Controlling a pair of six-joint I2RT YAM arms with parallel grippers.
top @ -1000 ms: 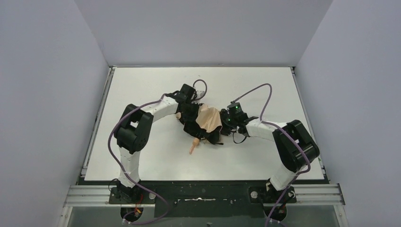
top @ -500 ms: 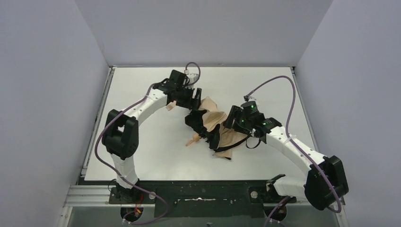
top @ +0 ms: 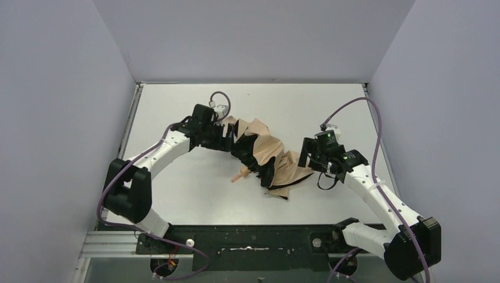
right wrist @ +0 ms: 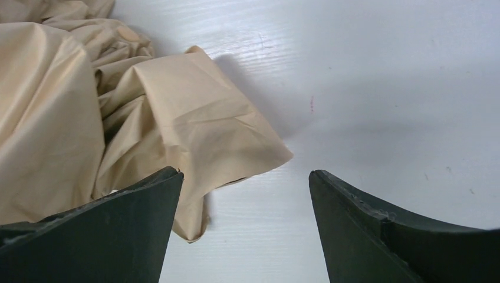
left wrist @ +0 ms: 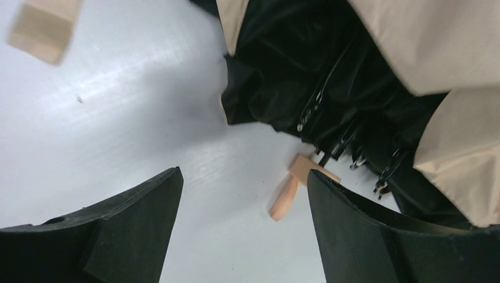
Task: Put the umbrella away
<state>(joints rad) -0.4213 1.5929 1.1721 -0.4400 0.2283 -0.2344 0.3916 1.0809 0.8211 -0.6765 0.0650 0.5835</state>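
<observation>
Umbrella is what we look at first: it lies near the middle of the white table, between the two arms, its tan canopy loose and crumpled with the black underside turned up in places. From above, we see the umbrella running at a slant from the far left towards the near right, and its small tan handle pokes out on the near-left side and rests on the table. The left gripper sits at the far-left end of the canopy; in its wrist view the black fingers stand wide apart with nothing clamped between them, and beyond the gap we see bare table, the handle and a cluster of thin black ribs under the fabric. We cannot tell from above whether this gripper touches the cloth. A small tan piece shows at the upper left corner of that view; we cannot tell what it is. The right gripper is just beside the canopy's right edge, jaws likewise spread and holding nothing. Its camera shows a folded corner of tan fabric lying flat on the table, reaching in from the left, with plain white surface to the right.
</observation>
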